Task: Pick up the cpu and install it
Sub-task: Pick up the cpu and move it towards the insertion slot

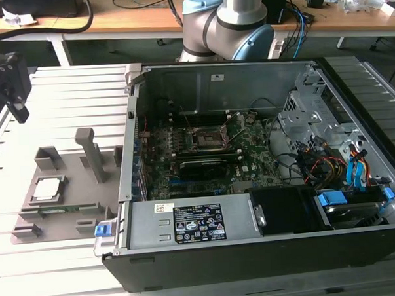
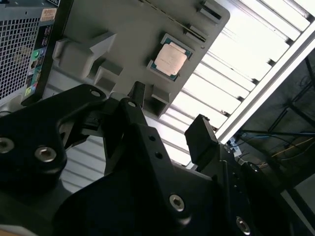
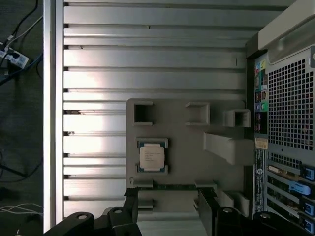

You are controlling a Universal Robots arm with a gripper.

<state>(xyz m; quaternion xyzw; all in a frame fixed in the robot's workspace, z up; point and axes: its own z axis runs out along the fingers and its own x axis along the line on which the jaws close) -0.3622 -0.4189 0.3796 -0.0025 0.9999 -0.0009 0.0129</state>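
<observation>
Black links of the claw sit nearest the lens in both wrist views. Its two fingers are partly open and nothing is between them. The claw hangs above a grey tray that lies on the slatted metal desk.

Below the claw and a little ahead of its fingertips, the cpu rests in a shallow seat of that tray, untouched. A thin green memory stick lies in its own slot closer in, almost under the fingertips. The open computer case stands to one side of the claw. Inside it the dark framed socket is well apart from both claw and chip.

By my reading this is the approach stage of the pick: nothing is grasped and nothing installed. A clean grasp calls for the claw to be centred over the chip rather than the memory stick. It must then come low enough for the fingers to meet two opposite edges without pressing the tray's lips.

The cpu lies flat, with its pale metal top facing up toward the claw. Being square, it has no real long axis. Its edges run square to the tray's edges, and one pair looks parallel to the line between the fingers.
</observation>
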